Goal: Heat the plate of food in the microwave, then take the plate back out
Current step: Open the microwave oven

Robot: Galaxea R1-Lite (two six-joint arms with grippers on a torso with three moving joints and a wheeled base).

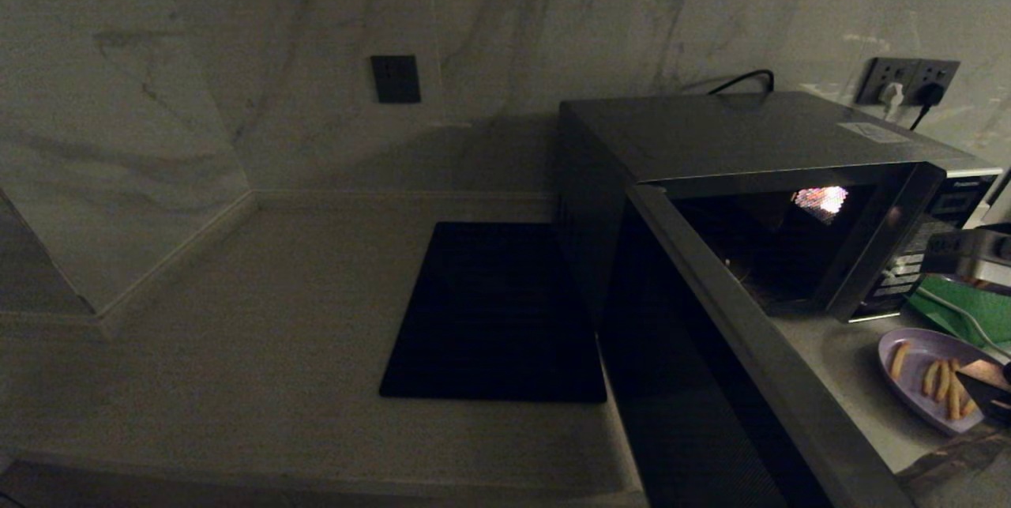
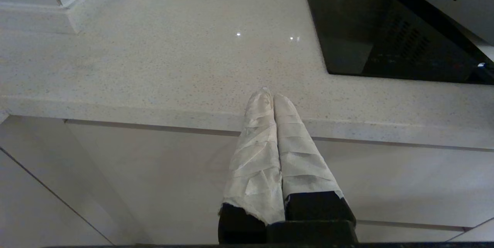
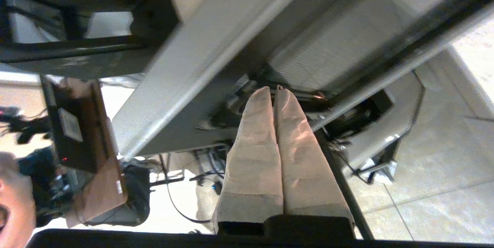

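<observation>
the microwave stands at the right of the pale stone bench, its door swung wide toward the camera and the dim cavity empty. the plate of food, a shallow lavender dish with a few thin fries, sits on the bench just right of the open door, in front of the control panel and not yet inside. it looks light and rigid, probably slick at the rim, and the loose fries would likely slide if it tips; a level pinch on the bare rim nearest the robot seems the safest hold. the right gripper is clenched on nothing, its taped fingers pressed together close under the open door's edge. the left gripper is likewise clenched and empty, parked at the bench's front edge, well apart from the work. a flat black glass cooktop lies just left of the microwave. a green mesh tray sits behind the plate. the jutting door narrows the path from plate to cavity.
</observation>
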